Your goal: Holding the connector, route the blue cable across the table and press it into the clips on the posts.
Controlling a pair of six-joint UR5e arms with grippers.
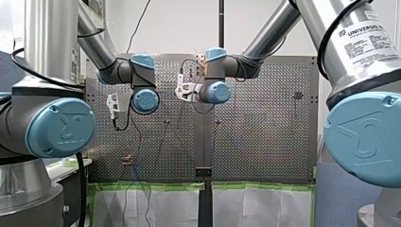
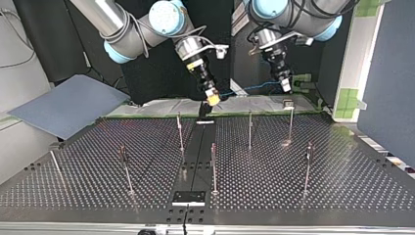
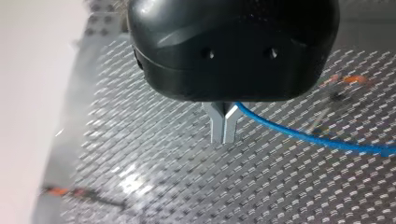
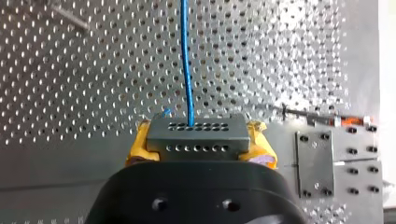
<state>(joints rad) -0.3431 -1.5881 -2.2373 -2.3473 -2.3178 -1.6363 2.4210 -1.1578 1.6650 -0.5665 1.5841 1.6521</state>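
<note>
Over table (image 2: 342, 161) edge: right gripper (image 2: 212, 98) clamps connector (image 4: 196, 137), left gripper (image 3: 224, 127) pinches blue cable (image 3: 317, 138).

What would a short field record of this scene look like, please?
right gripper: shut on connector, yellow pads at its sides
left gripper: shut on cable
cable: blue, leaves the connector, spans the air between the grippers
posts: several, upright on table, apart from the cable
clips: none holds the cable yet
</note>
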